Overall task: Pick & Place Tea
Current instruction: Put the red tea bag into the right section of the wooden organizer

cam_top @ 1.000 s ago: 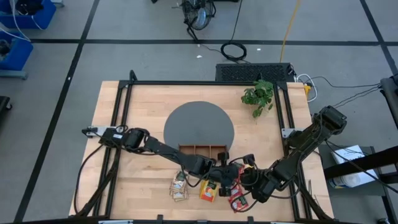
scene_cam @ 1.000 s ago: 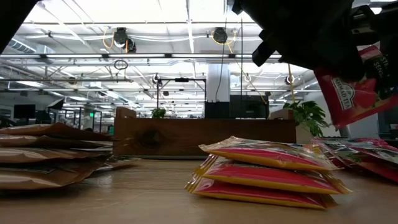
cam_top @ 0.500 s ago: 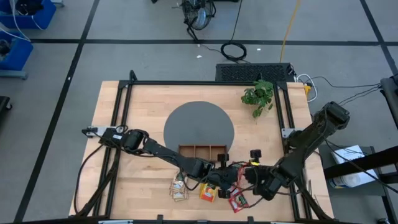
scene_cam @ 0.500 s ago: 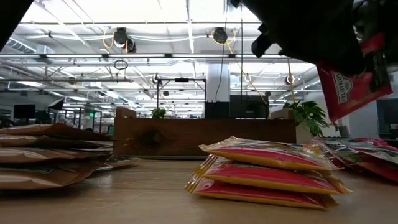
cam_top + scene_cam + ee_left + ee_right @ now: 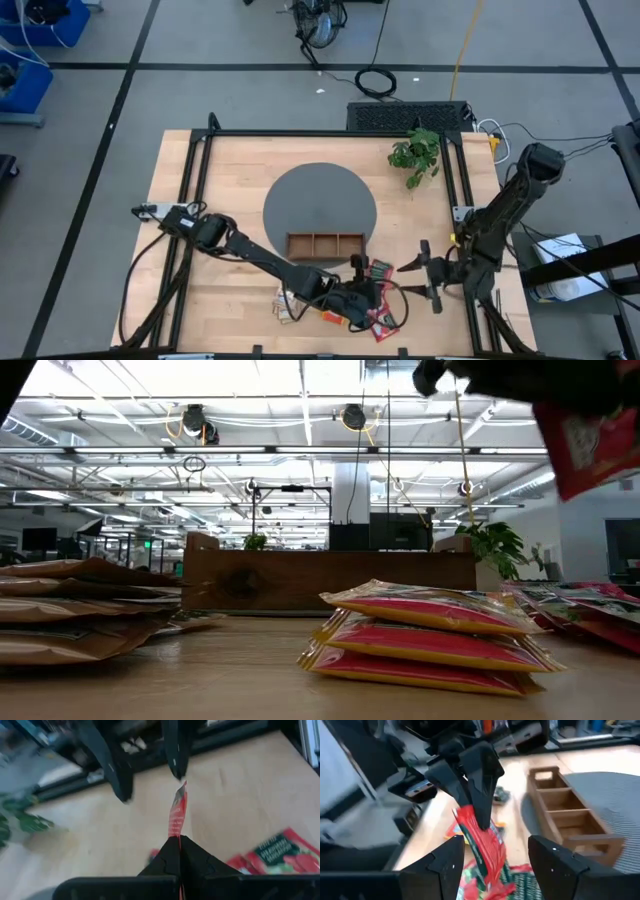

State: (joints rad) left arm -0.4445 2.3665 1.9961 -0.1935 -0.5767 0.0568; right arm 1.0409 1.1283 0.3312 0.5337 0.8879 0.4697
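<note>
Red tea packet (image 5: 177,815) is pinched in closed left tool (image 5: 180,851), above worktop (image 5: 220,180); right tool (image 5: 492,852) is spread wide, w/ nothing held.

Left gripper (image 5: 180,845): dark fingers pressed together, pinching a red tea packet (image 5: 177,812) edge-on and upright. Right gripper (image 5: 145,760): two dark fingers spread apart beyond the packet. Wooden table (image 5: 240,795). More red packets (image 5: 280,852) lying flat. Green plant (image 5: 20,817), probably leaves, blurred.

Red tea packet (image 5: 477,842), brown wooden tray (image 5: 570,815).
</note>
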